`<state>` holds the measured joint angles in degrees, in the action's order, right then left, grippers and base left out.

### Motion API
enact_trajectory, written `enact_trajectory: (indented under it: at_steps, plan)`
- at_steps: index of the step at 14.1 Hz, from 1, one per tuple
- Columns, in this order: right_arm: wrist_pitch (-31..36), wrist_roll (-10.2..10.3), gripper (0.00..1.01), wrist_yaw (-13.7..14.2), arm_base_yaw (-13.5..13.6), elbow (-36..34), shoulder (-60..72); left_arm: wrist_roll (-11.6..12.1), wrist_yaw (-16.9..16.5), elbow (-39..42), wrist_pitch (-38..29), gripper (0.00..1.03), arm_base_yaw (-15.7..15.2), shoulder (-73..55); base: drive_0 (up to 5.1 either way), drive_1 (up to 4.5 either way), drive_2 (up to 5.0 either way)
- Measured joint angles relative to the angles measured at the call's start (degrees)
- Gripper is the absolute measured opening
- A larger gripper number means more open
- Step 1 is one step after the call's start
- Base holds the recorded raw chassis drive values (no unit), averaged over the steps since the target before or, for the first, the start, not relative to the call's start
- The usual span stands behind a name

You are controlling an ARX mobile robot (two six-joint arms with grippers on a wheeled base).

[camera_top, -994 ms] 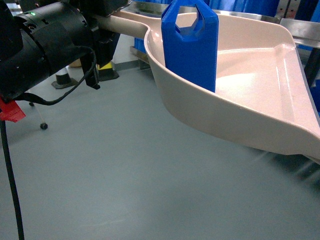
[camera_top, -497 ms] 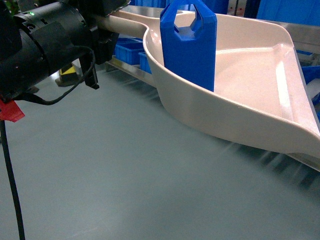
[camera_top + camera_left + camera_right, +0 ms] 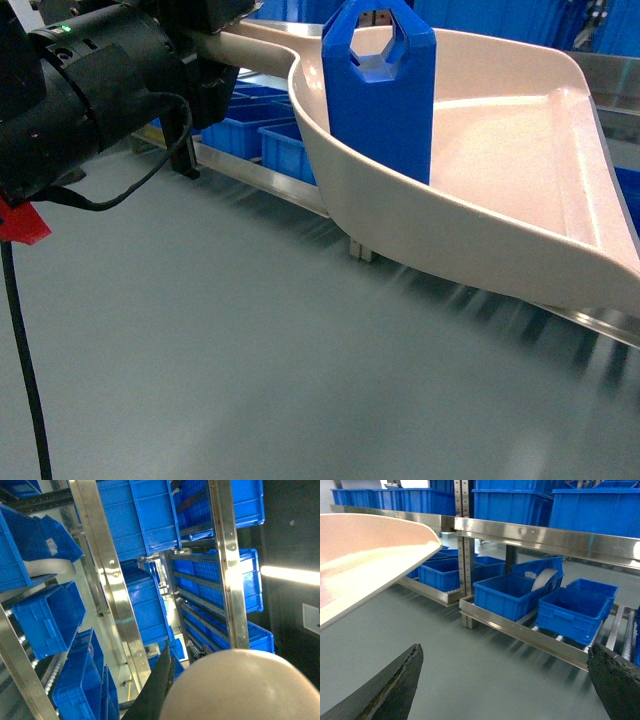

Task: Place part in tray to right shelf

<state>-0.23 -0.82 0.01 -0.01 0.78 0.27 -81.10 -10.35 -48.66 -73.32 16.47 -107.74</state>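
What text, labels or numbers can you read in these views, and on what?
No readable text in any view.
Blue block in the dustpan: no marking visible.
Blue bins on the steel shelving: no readable labels; a pale patch on one bin in the left wrist view is too blurred to read.
Pale plate on the dark wall: blank or too small to tell.
Red tag by the left arm: no lettering visible.

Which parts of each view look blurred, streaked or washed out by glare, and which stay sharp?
Head view: floor and shelf rail streak with motion blur, while the part and tray stay sharp. Left wrist view: glare on the steel uprights; the near tray handle is soft. Right wrist view: blue bins fairly sharp, floor slightly smeared.
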Motion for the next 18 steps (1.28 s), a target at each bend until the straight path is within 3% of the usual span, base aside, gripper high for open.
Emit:
enact_trajectory:
  at_steps: [18]
  plan:
    - [0.0, 0.0, 0.98, 0.0, 0.0, 0.0, 0.0, 0.0, 0.0, 0.0, 0.0, 0.12, 0.2, 0.0, -1.5, -1.55, -1.5]
